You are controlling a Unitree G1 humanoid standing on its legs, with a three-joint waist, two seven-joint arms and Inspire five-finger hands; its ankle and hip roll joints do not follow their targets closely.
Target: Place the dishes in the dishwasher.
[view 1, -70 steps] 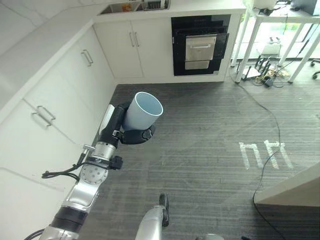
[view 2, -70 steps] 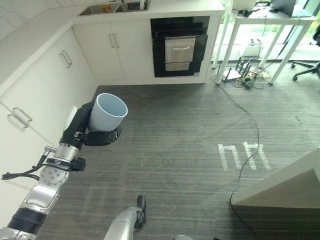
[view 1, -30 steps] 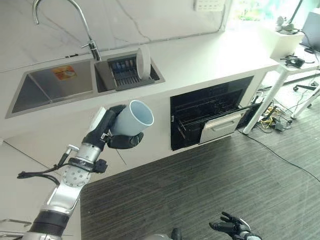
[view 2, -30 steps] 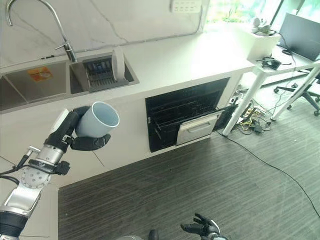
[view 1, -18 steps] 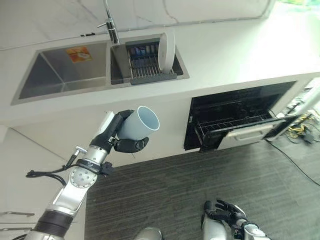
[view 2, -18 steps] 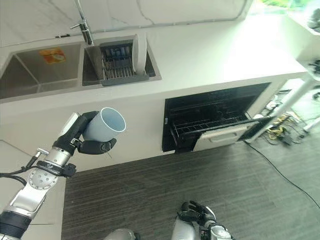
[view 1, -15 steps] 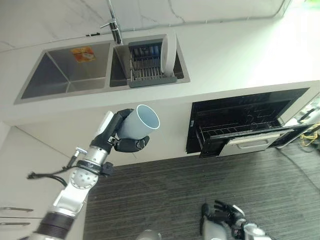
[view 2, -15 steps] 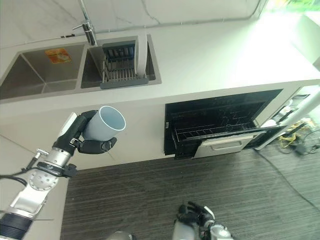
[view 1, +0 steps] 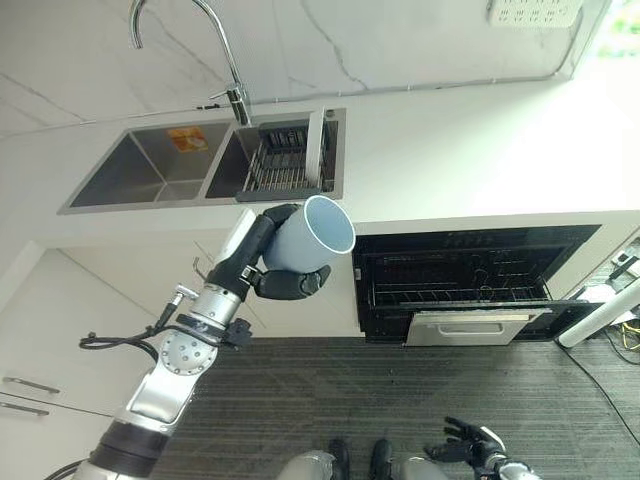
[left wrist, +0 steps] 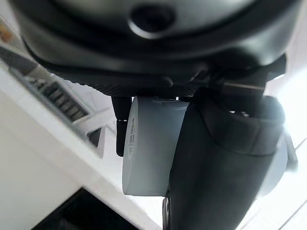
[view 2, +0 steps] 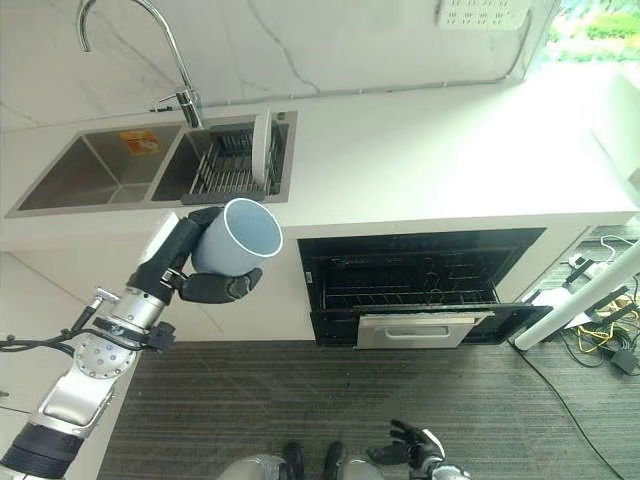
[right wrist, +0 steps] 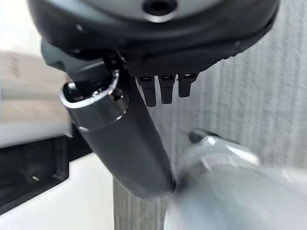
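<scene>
My left hand (view 1: 262, 268) is shut on a pale blue cup (view 1: 311, 236), held tilted in the air with its mouth facing up and right. The cup hangs in front of the counter edge, just left of the dishwasher (view 1: 468, 282). In the left wrist view the thumb (left wrist: 218, 167) curls across the cup's wall (left wrist: 152, 143). The dishwasher stands open, its door (view 1: 482, 324) lowered and its wire rack (view 2: 415, 285) showing. A white plate (view 1: 316, 148) stands upright in the sink rack. My right hand (view 1: 470, 443) hangs low near the floor, fingers spread and holding nothing.
A double steel sink (view 1: 150, 182) with a tall faucet (view 1: 228, 70) is set in the white counter (view 1: 480, 150). White cabinet doors (view 1: 40, 340) run along the left. Dark striped floor (view 2: 480, 400) lies before the dishwasher. A white table leg (view 2: 580, 300) stands at the right.
The whole picture has shifted as the camera moved; the sink and open dishwasher now sit squarely ahead. The left hand still holds the cup, now closer to the dishwasher opening.
</scene>
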